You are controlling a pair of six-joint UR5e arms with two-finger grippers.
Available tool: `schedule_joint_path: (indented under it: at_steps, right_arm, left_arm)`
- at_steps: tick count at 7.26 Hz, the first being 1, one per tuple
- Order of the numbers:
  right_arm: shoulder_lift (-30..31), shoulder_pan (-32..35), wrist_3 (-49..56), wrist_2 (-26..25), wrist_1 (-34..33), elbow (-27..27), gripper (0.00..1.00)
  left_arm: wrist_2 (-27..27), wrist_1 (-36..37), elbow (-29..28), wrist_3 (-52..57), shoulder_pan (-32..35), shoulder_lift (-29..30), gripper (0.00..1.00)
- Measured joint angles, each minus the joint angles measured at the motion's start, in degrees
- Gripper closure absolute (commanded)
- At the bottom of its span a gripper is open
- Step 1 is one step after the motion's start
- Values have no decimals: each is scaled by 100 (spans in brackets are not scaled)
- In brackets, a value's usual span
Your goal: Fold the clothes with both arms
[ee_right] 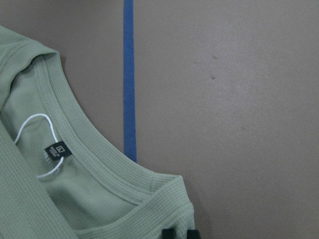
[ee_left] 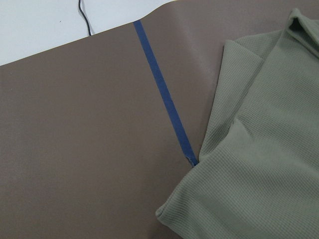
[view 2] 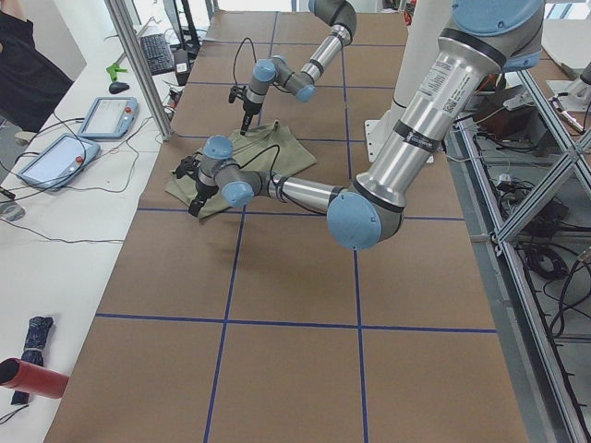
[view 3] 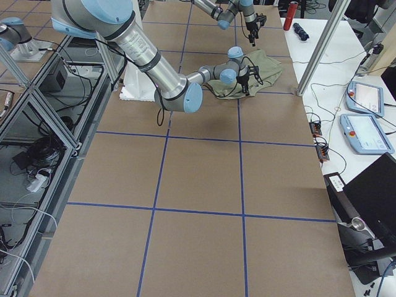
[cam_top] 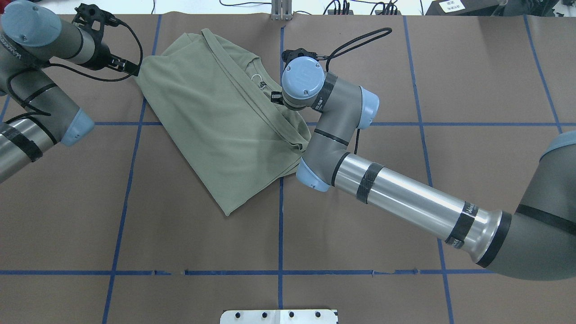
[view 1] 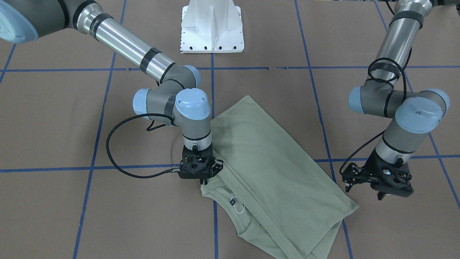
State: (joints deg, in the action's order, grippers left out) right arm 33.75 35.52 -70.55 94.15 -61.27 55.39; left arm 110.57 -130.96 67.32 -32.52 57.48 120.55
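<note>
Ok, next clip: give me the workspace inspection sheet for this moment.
Surface: brown table, blue tape grid.
Job's things: sage-green shirt lying diagonally, layers folded over, collar label showing.
Clutter: red cylinder on the side bench.
Grippers: right pincer down on the shirt beside the collar, grip unclear; left pincer open, by the shirt's corner.
Cables: black cable loops beside the right wrist, off the shirt.
Surroundings: white pedestal; handheld screens; person at the edge.

Brown table [cam_top: 202, 243] gridded with blue tape lines [cam_top: 280, 234], a white bench [view 2: 65, 249] along one long side holding two tablets [view 2: 108, 117] and a keyboard [view 2: 152, 48], and metal framing [view 2: 536, 231] full of cables along the opposite side.
</note>
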Motion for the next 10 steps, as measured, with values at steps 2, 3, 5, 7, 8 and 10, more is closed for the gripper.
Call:
schedule_joint_path:
  at_steps: [2, 3, 5, 7, 8, 10]
  right_arm:
    - [190, 9, -26, 24, -51, 458, 100]
    - [607, -14, -53, 26, -76, 1036, 100]
    - [1744, -189, -88, -37, -254, 2541, 100]
    - [2695, -600, -122, -397, -878, 4026, 100]
    - [3092, -860, -236, -651, -1217, 4662, 100]
    - [3668, -1362, -602, -1188, -1525, 5383, 66]
  left_arm:
    - [0, -6, 0, 0, 0, -1, 0]
    - [0, -7, 0, 0, 0, -3, 0]
    - [0, -5, 0, 0, 0, -5, 0]
    - [0, -6, 0, 0, 0, -5, 0]
    - [0, -5, 0, 0, -2, -5, 0]
    - [0, -4, 0, 0, -7, -5, 0]
